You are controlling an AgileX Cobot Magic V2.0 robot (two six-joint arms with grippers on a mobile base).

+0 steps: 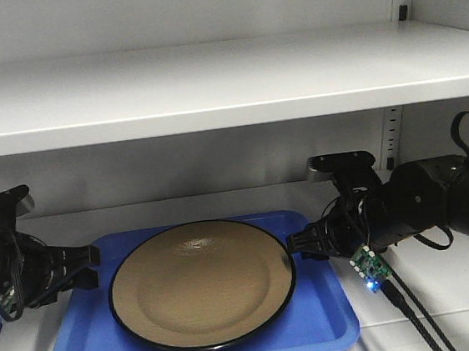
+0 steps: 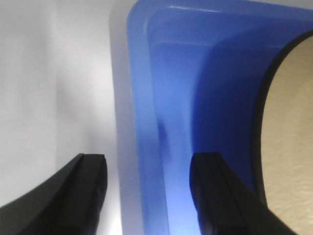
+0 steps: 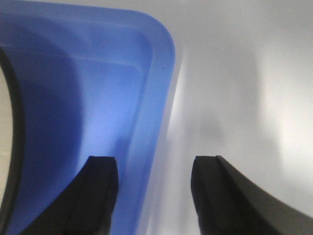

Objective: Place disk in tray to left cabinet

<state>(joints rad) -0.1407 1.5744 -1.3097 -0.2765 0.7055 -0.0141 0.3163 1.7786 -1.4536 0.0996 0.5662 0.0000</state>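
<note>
The tan disk (image 1: 202,284) with its black rim lies flat in the blue tray (image 1: 317,318), which rests on the lower shelf of the grey left cabinet (image 1: 208,86). My left gripper (image 1: 89,266) is at the tray's left edge and is open. In the left wrist view its fingers (image 2: 88,191) straddle the tray's left rim (image 2: 146,147), with the disk (image 2: 293,137) at the right. My right gripper (image 1: 296,244) is open at the tray's right edge. In the right wrist view the gripper (image 3: 156,169) straddles the tray's rim (image 3: 156,98).
An upper shelf (image 1: 210,102) spans the cabinet just above both arms. Slotted support strips (image 1: 392,134) run down the back wall. Grey shelf surface (image 1: 449,304) lies to the right of the tray, crossed by the right arm's cables (image 1: 412,308).
</note>
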